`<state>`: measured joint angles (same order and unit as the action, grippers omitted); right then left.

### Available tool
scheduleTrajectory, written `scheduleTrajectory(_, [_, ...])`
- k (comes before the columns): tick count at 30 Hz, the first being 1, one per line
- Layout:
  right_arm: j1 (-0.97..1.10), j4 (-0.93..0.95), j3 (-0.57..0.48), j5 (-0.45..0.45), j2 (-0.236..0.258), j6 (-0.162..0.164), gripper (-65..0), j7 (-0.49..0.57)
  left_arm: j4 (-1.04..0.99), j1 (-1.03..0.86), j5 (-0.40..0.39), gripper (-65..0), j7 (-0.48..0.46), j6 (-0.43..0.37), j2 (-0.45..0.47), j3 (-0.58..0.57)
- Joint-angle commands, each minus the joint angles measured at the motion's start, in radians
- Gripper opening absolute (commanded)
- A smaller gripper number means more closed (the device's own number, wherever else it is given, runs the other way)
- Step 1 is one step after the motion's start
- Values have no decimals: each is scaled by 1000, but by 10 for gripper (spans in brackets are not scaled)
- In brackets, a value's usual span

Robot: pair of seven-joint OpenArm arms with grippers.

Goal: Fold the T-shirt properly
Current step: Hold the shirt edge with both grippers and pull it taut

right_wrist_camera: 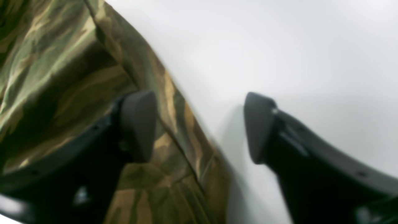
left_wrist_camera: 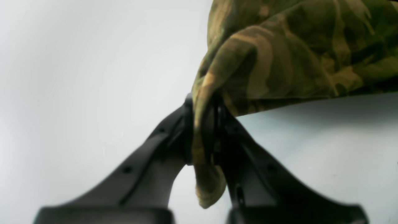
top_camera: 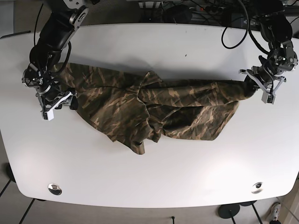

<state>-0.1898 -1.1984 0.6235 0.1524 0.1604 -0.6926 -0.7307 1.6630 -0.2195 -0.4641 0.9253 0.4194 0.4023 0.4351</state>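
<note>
The T-shirt (top_camera: pixel 149 107) lies across the middle of the table (top_camera: pixel 154 182). The right gripper (top_camera: pixel 58 100) sits at its left end, the left gripper (top_camera: pixel 261 88) at its right end.

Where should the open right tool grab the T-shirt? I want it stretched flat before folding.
Take the T-shirt at its outer hem edge, which runs between the right tool's open fingers; one finger is already over the cloth. Close from the bare table side. The left tool already pinches the opposite end, so pulling apart would likely flatten the bunched middle.
</note>
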Motion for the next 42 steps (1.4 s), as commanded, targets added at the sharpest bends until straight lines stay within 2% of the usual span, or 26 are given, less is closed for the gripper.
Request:
scheduleTrajectory(1, [-9,-8,-3,-7,5,-6,-385,-17,15,7,-8,-650,-21,-3,17,8])
scheduleTrajectory(4, [-12,-8,-4,-9,5,-6,-556,-17,15,7,-8,-650,-21,-3,17,8])
scheduleTrajectory(5, [-12,-8,-6,-9,5,-6,-566,-19,15,7,-8,-650,-21,-3,17,8])
scheduleTrajectory(7, [-10,-8,-6,-7,5,-6,-509,-19,15,7,-6,-650,-21,-3,17,8])
scheduleTrajectory(9, [-7,-8,-4,-6,3,-6,-425,-19,15,7,-6,-650,-21,-3,17,8])
scheduleTrajectory(11, [5,-8,-3,-4,3,-6,-388,-19,15,5,-6,-650,-21,-3,17,8])
scheduleTrajectory(18, [17,-10,-6,-4,-31,-6,-382,-23,15,4,-6,-650,-21,-3,17,8])
scheduleTrajectory(27, [34,-10,-6,-4,-34,-6,-390,-26,15,4,-6,-650,-21,-3,17,8])
scheduleTrajectory(29, [34,-10,-6,-4,-34,-6,-422,-26,15,4,-6,-650,-21,-3,17,8])
scheduleTrajectory(33, [31,-10,-6,-4,-34,-6,-606,-26,13,5,-6,-650,-21,-3,17,8])
scheduleTrajectory(35, [26,-11,-7,-4,-34,-6,-631,-26,15,9,-6,-650,-21,-4,17,8])
scheduleTrajectory(38, [23,-42,-7,-4,-29,-6,-633,-31,22,9,-8,-650,-21,-4,17,8])
scheduleTrajectory(42, [28,-260,-6,-3,-32,-6,-633,-108,110,10,-9,-650,-21,-4,17,6])
